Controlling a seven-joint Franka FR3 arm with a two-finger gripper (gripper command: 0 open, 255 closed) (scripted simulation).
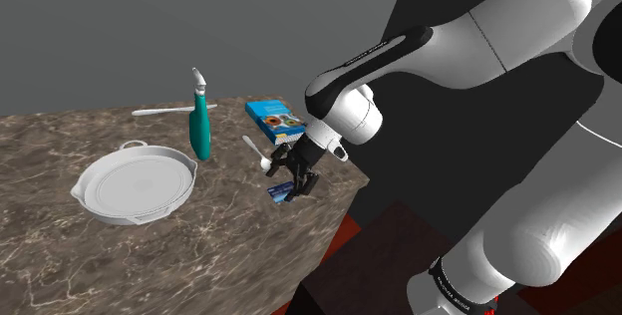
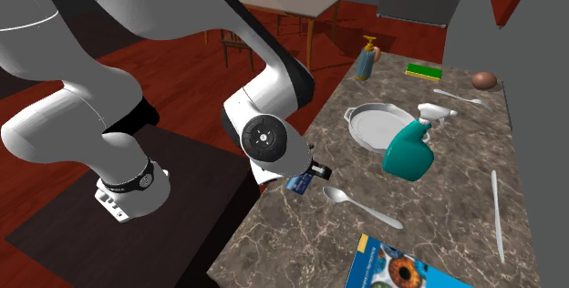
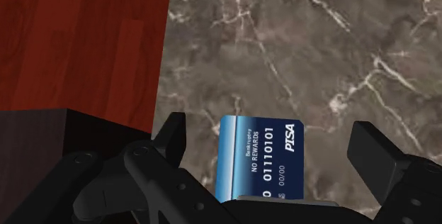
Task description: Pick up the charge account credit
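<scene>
brown veined marble desk, red wood floor beyond. flat glossy blue credit card sits by desk edge, mid-frame in shoulder view, between wide-spread black gripper fingers, untouched.

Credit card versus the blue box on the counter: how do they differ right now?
The credit card is far smaller than the blue box. The card sits near the edge of the counter between the open fingers of the tool, untouched; the box lies apart from the tool, nearer the wall. The card bears white numbers and letters; the box shows a pictured eye. Both are blue and rectangular.
</scene>
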